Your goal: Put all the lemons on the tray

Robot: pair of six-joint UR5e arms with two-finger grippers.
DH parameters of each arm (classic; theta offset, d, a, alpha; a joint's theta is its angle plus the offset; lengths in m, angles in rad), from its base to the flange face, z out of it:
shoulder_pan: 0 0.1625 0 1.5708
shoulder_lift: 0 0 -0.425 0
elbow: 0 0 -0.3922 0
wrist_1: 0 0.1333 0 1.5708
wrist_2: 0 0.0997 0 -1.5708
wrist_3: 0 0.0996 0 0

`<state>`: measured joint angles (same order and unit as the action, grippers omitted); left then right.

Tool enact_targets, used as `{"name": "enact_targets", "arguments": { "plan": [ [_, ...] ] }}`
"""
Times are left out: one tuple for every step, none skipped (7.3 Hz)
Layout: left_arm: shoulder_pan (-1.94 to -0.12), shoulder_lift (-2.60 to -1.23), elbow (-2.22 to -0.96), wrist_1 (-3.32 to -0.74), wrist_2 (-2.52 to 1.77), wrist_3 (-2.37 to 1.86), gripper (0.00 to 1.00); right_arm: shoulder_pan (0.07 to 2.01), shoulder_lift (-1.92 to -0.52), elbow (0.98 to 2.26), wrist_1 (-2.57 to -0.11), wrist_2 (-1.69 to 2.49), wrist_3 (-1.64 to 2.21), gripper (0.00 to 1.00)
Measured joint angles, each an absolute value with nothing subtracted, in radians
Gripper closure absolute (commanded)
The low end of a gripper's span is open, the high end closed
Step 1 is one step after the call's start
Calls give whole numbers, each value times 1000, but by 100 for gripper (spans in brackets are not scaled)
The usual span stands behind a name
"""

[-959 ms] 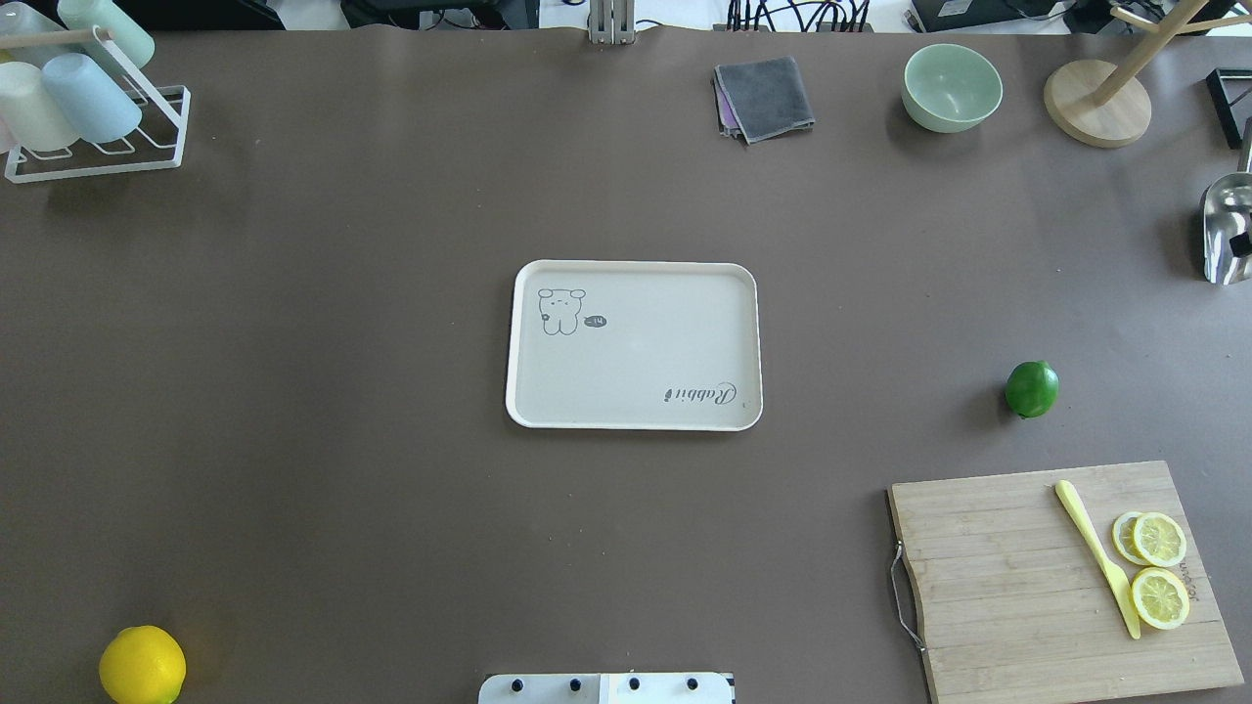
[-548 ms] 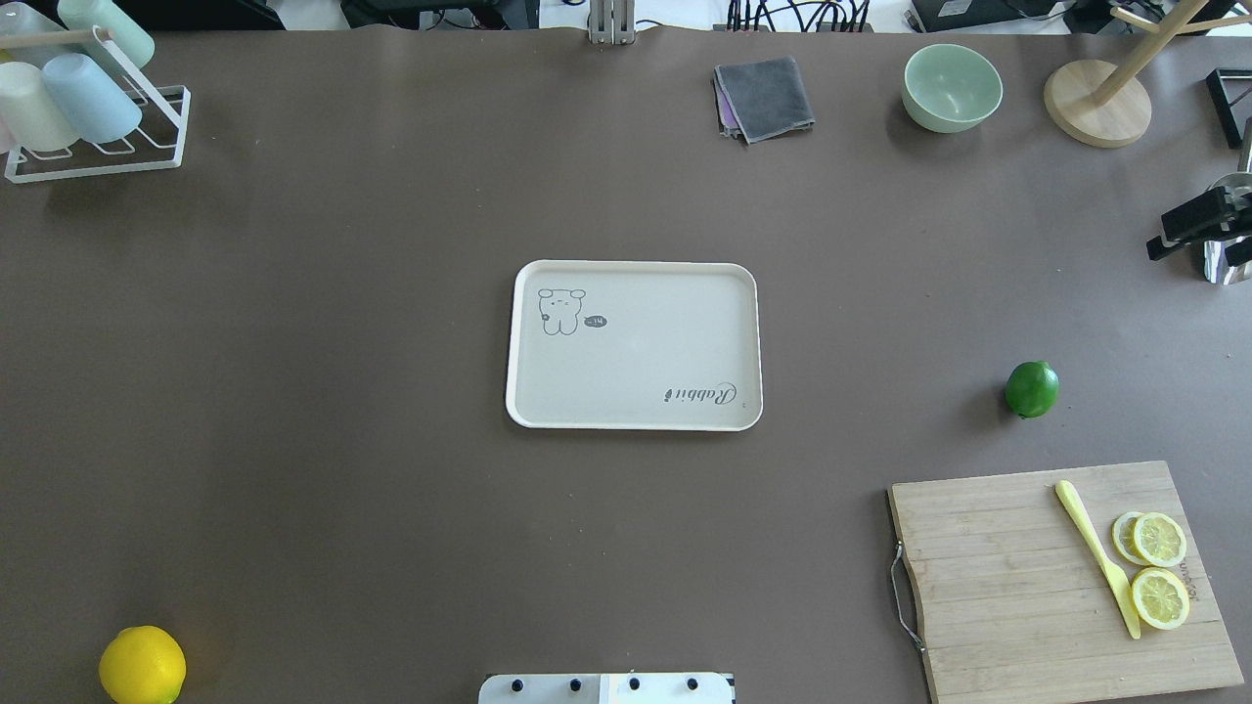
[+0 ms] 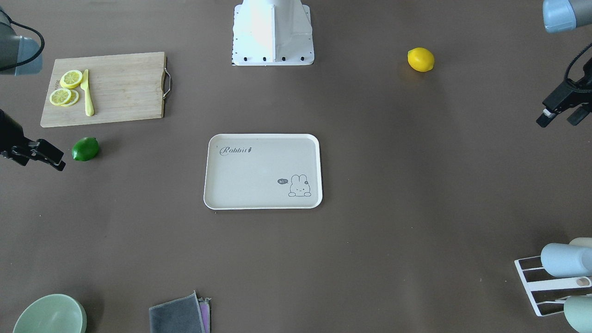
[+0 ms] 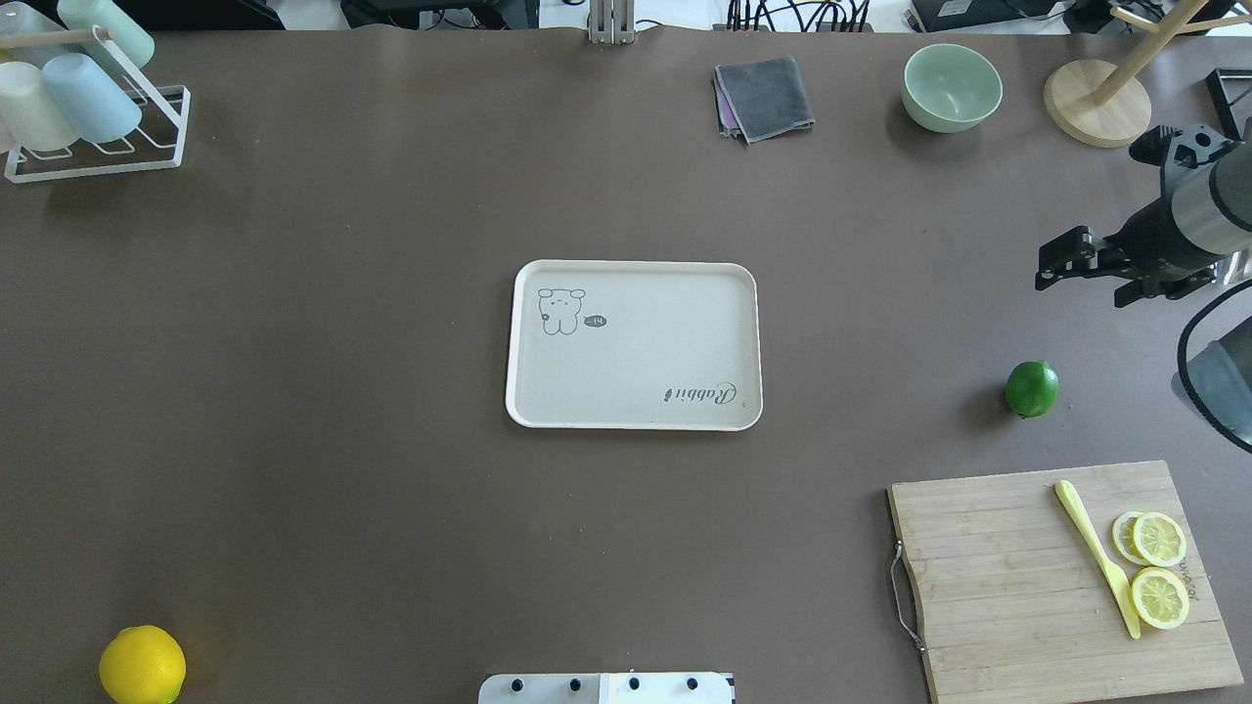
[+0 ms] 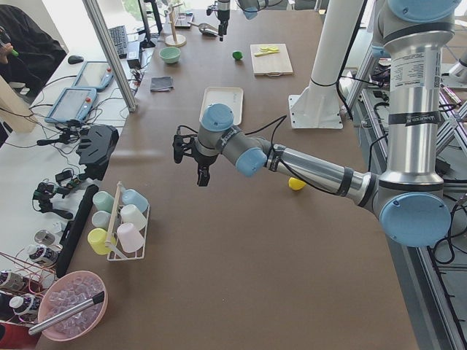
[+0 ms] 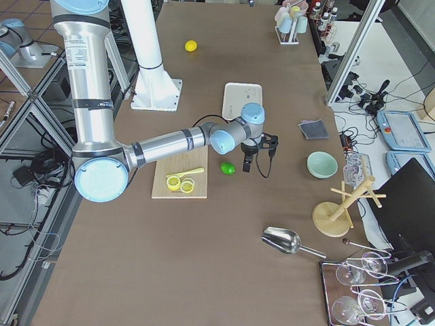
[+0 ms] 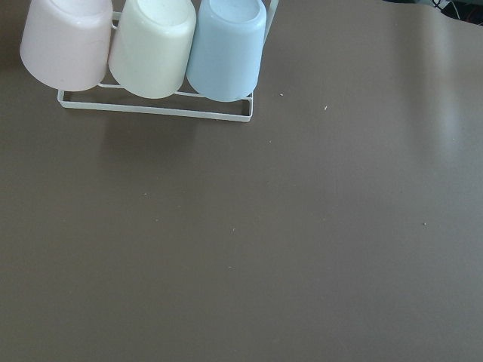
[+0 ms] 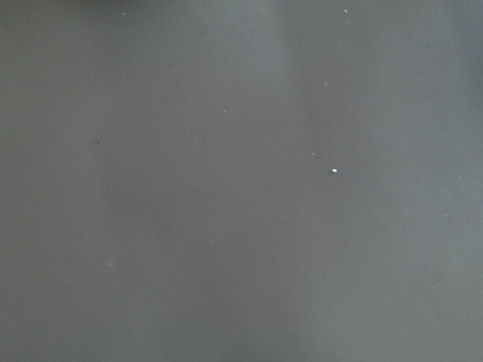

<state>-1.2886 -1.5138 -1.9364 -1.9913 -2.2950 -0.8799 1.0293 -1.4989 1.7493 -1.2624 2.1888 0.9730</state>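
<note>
Right gripper [image 4: 1084, 286] hung over the bench's right edge with fingers spread, holding nothing, near but clear of the green lemon [image 4: 1032, 388]; that lemon lay on bare bench just beyond the cutting board [image 4: 998, 572]; left gripper [image 3: 556, 123] was also spread and held nothing, out by the left edge; yellow lemon [image 4: 142, 666] sat at the near-left corner, robot's side; tray [image 4: 636, 357] lay bare mid-bench, well apart from both fruits; neither was placed yet. Judgement: both lemons looked firm and light, with glossy skin likely to slip and an oval shape prone to rolling; best pinched from above across the short middle girth, not at the pointed tips.
</note>
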Motion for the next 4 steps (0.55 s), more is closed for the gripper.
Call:
{"name": "enact_targets", "arguments": {
  "plan": [
    [-1268,-1504,-1955,-1991,-2286,-915,2,993,-1500,1750,-1258,2167,1012,0],
    [-1241,-1478,-1989,-1991,-2264,-952,2,967,-1504,1751,-1257,2157,1038,0],
    [-1207,-1439,-2036,-1991,-2233,-996,2,947,-1509,1751,-1257,2153,1049,0],
    [-1178,-1405,-2075,-1992,-2211,-1025,1,928,-1516,1751,-1257,2147,1053,0]
  ]
}}
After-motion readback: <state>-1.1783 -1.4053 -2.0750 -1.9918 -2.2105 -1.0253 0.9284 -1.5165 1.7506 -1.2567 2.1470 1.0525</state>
